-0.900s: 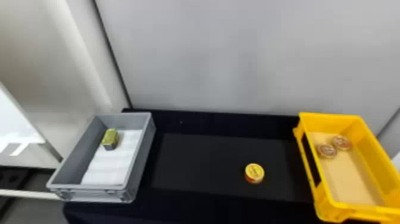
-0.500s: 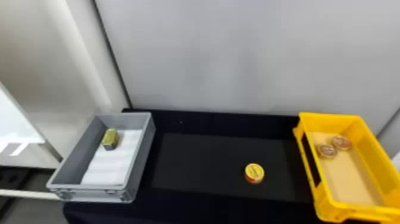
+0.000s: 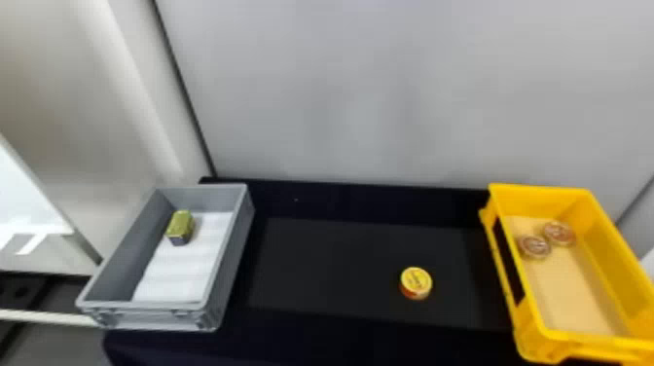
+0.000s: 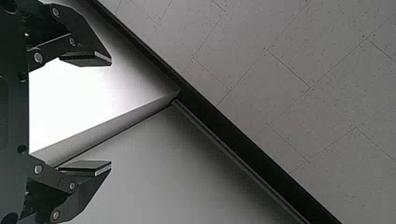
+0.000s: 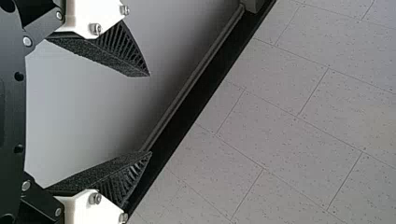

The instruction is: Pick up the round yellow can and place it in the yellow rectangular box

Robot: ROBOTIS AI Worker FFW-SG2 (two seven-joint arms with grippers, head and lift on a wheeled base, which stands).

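Head view: pale grey wall (image 3: 389, 97) is standing behind the black-covered table (image 3: 243, 348), dark seam (image 3: 187, 102) running down it at a slant on the left. Beyond the seam, a smooth panel (image 3: 73, 131) is catching a soft vertical sheen. White bar (image 3: 48, 317) is crossing low at the left edge. Both wrist views: speckled tiles (image 4: 289, 88) are meeting a black strip (image 4: 243, 135); left wrist view's bright panel (image 4: 74, 107) is glowing near white.

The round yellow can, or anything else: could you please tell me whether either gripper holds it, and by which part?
Nothing is held: the left gripper and right gripper are open and empty, and the can rests on the black surface.
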